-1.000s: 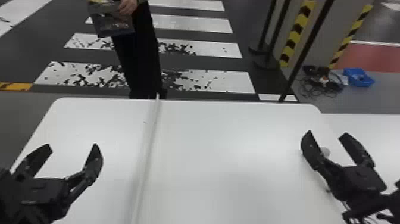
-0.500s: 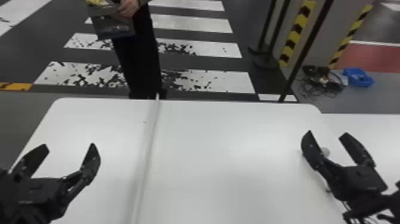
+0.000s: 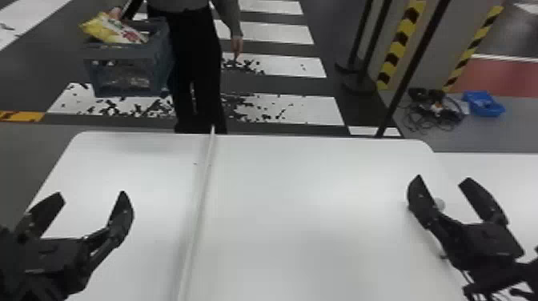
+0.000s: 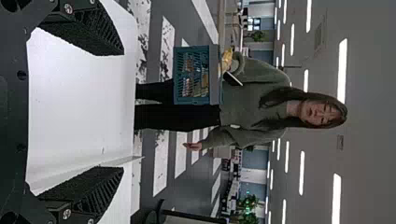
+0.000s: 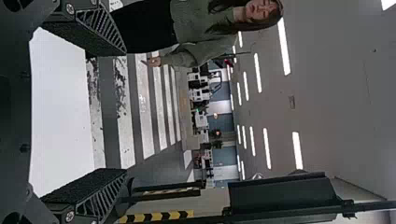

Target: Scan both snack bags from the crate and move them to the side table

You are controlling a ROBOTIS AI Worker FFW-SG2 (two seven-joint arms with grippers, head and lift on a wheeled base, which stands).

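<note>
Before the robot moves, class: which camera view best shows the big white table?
The head view: the big white table shows there with its far edge and both far corners. Each wrist view shows part of it, turned sideways.

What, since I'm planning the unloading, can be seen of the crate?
The crate is blue-grey, box-shaped and open-topped, plastic by its look, with openwork walls below a more solid band at the rim. It is upright, held up off the ground beyond the white table's far edge, with a person's hand at its far side. A yellow-and-white snack bag sticks up past the rim; other contents show dimly through the wall.
</note>
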